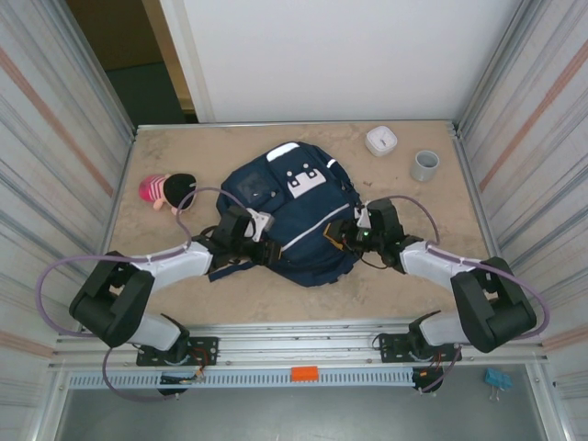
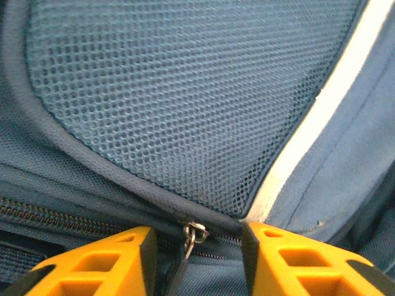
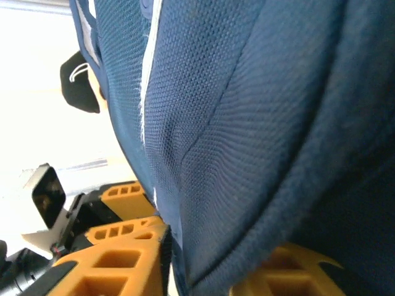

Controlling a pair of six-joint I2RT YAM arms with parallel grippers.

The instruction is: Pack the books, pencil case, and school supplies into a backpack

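The navy backpack (image 1: 299, 197) lies flat in the middle of the table, front pockets up. My left gripper (image 1: 265, 246) is at its lower left edge. In the left wrist view the left gripper (image 2: 199, 259) stands open, one jaw on either side of a metal zipper pull (image 2: 195, 235) below the mesh pocket (image 2: 185, 92), touching nothing. My right gripper (image 1: 342, 234) is at the backpack's right edge. In the right wrist view the right gripper (image 3: 216, 253) is closing on a thick fold of backpack (image 3: 247, 142) fabric. The books and school supplies are out of view.
A pink and black soft thing (image 1: 168, 190) lies left of the backpack; I cannot tell whether it is the pencil case. A white round device (image 1: 381, 141) and a grey cup (image 1: 424, 165) stand at the back right. Ribbed walls close both sides.
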